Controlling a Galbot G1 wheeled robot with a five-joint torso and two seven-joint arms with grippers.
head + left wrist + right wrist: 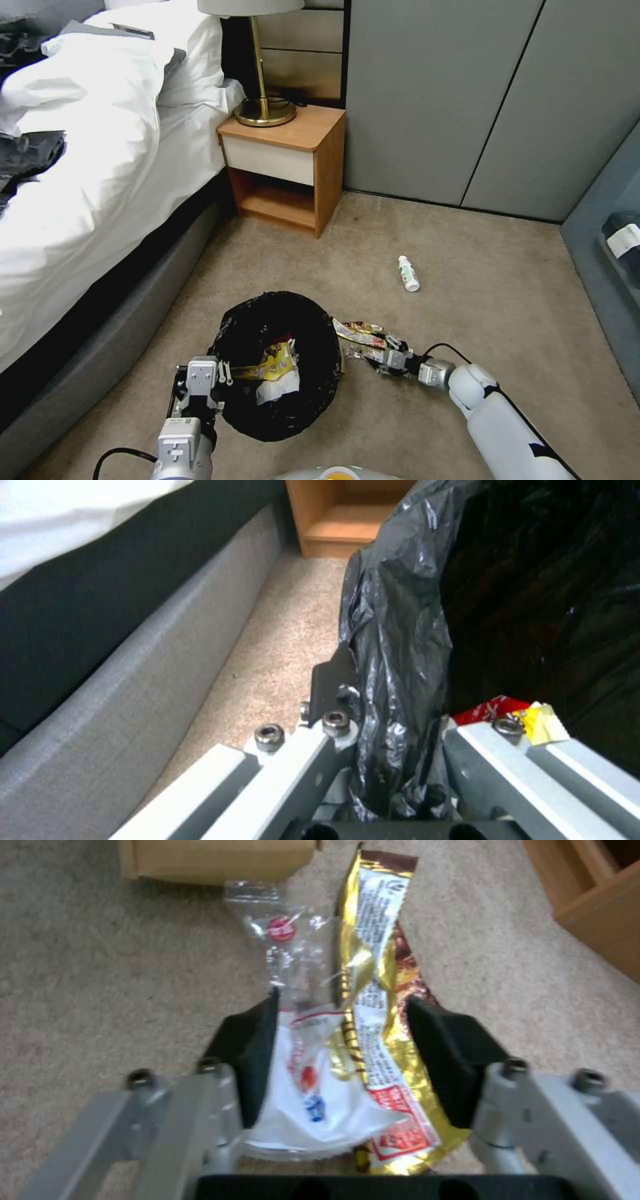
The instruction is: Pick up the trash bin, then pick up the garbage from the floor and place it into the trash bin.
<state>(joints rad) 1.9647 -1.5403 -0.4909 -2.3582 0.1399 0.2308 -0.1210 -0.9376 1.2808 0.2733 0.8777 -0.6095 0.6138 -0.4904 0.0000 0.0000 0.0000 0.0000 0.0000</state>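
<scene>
The left gripper [223,375] is clamped on the near-left rim of the round black-bagged trash bin [313,407]. Just right of it, the right gripper [343,1050] is closing around a gold foil snack wrapper [377,990] and clear plastic packet [293,945], detail plain from its wrist. A small white bottle [408,273] lies farther off.

Left arm: reaches forward low at the robot's left; left gripper [220,381] has its fingers [333,700] closed over the trash bin [280,363] rim.
Right arm: white forearm angled inward from the lower right, wrist low; right gripper [383,357] fingers [250,1040] still half open around the snack wrapper [383,1040].
</scene>
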